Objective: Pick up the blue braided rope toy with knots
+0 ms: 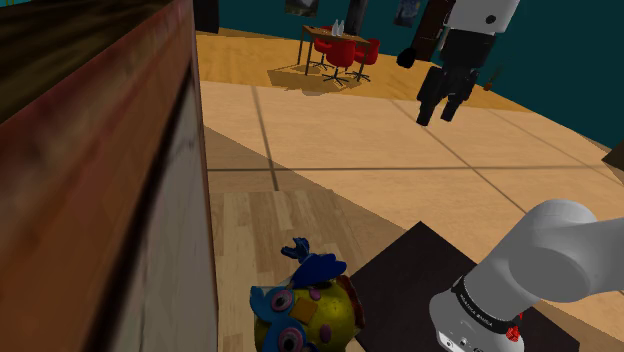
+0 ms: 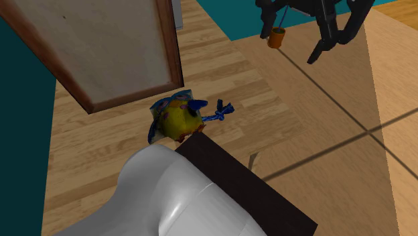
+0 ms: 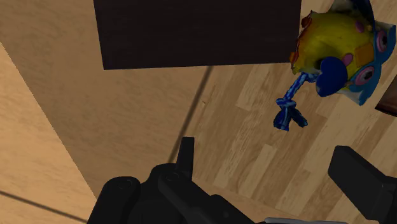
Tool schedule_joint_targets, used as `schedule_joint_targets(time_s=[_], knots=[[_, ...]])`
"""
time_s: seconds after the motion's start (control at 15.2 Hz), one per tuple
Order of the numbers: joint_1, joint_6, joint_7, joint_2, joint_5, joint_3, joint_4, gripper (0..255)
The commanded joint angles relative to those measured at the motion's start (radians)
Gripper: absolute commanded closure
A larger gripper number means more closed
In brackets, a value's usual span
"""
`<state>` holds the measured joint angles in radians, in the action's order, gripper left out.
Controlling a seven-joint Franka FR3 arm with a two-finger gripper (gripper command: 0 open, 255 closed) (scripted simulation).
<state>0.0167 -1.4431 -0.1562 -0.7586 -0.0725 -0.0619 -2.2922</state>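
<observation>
1. Blue braided rope toy (image 3: pixel 291 108) lies on the plank counter (image 3: pixel 242 146); one end touches a yellow plush toy (image 3: pixel 337 44), the knotted free end points away from it, near the dark stand (image 3: pixel 197 32).
2. My pincer (image 1: pixel 443 108) hangs well above, spread and empty.
3. I judge the rope's long axis runs roughly across the fingers' closing line; descending calls for a shift toward the plush.

Pale plank floor (image 1: pixel 250 230) beneath a wood-framed board (image 1: pixel 100 150), meeting tan tiles (image 1: pixel 380 130) with dark seams just beyond the board. Far past the board, a small table (image 1: pixel 322 33) ringed by red chairs (image 1: pixel 345 52), backed by teal walls (image 1: pixel 580 90).
</observation>
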Motion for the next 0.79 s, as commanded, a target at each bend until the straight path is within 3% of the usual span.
schedule_joint_targets(time_s=[0.0,0.73], knots=[[0.0,0.0,0.0,0.0,0.0,0.0,0.0,0],[0.034,-0.331,-0.146,0.11,-0.093,-0.149,-0.241,0]])
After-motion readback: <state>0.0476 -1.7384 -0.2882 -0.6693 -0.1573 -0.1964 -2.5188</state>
